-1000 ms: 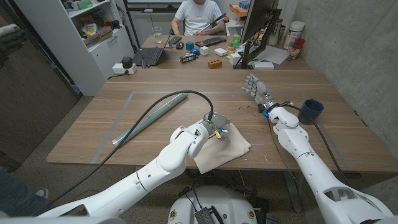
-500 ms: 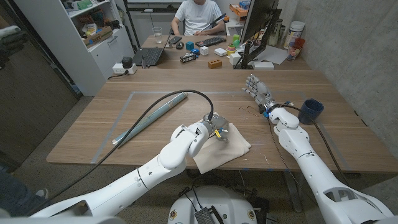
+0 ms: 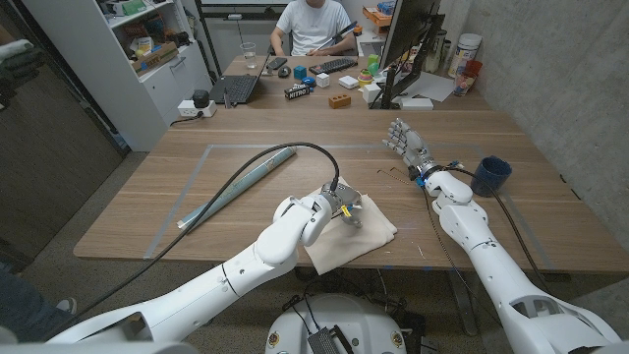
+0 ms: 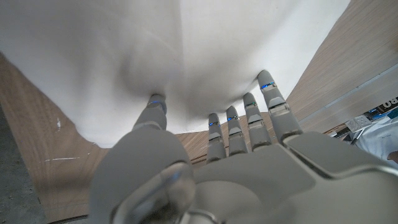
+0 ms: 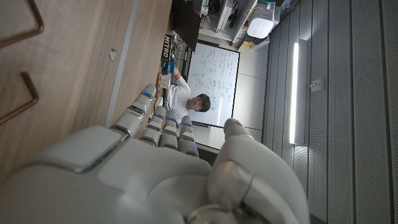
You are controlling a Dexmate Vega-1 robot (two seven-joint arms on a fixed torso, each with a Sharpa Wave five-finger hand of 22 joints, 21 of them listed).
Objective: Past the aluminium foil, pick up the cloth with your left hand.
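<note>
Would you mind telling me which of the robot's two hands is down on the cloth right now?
The left hand, with its fingertips pressing into the white cloth. The right hand stands apart above bare wood, near the blue cup.

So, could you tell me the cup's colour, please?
The cup beside the right hand is dark blue; head view.

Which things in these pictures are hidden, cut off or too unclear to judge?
- Head view: the left hand covers the middle of the cloth, so any grip is hidden.
- Left wrist view: the fingertips touch the cloth, but whether it is lifted stays unclear.
- Head view: the aluminium foil roll is partly crossed by a black cable.
- Head view: the blue cup has unseen contents.
</note>
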